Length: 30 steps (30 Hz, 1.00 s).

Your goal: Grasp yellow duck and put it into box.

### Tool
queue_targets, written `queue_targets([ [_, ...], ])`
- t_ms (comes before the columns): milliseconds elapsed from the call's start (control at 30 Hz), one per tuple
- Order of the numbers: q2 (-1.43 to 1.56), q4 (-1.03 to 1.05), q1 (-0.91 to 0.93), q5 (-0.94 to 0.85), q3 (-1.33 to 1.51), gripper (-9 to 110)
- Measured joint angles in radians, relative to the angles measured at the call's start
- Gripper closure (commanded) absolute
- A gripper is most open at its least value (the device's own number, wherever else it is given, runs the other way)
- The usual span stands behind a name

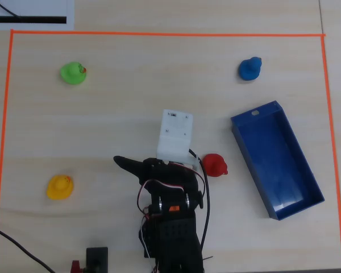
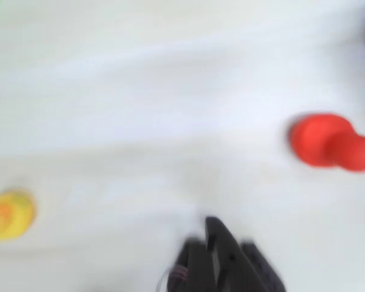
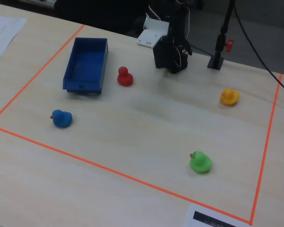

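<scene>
Four ducks: I see a yellow duck, a red duck, a green duck and a blue duck, all sitting on the table.
My duck: the yellow one sits alone, on the left in the overhead view, well apart from my arm. In the wrist view it is at the far left edge.
Box: the blue box lies on the right in the overhead view. I see no duck inside it. The red duck is just beside it.
My fingers: my gripper shows only as a dark, blurry shape at the bottom of the wrist view. I cannot tell how wide my fingers are apart. I see nothing between them.
My arm: I am folded up near my base, between the yellow duck and the box.
Orange line: tape makes a big frame around all the ducks and the box.
Done: nothing yet, I think. The yellow duck is not picked up.
Left to do: reach over to the yellow duck, grab it, carry it across to the box, and let it drop in.
Watch out: the red duck is near my path to the box.
</scene>
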Motion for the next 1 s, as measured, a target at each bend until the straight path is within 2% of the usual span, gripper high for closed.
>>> queue_targets([
  [233,-0.321,-0.051,-0.275,0.218,-0.029,37],
  [633,-0.617,-0.176,-0.736,0.669,-0.034,39],
  [1000,-0.865,-0.258,-0.917,0.879,-0.169,39],
])
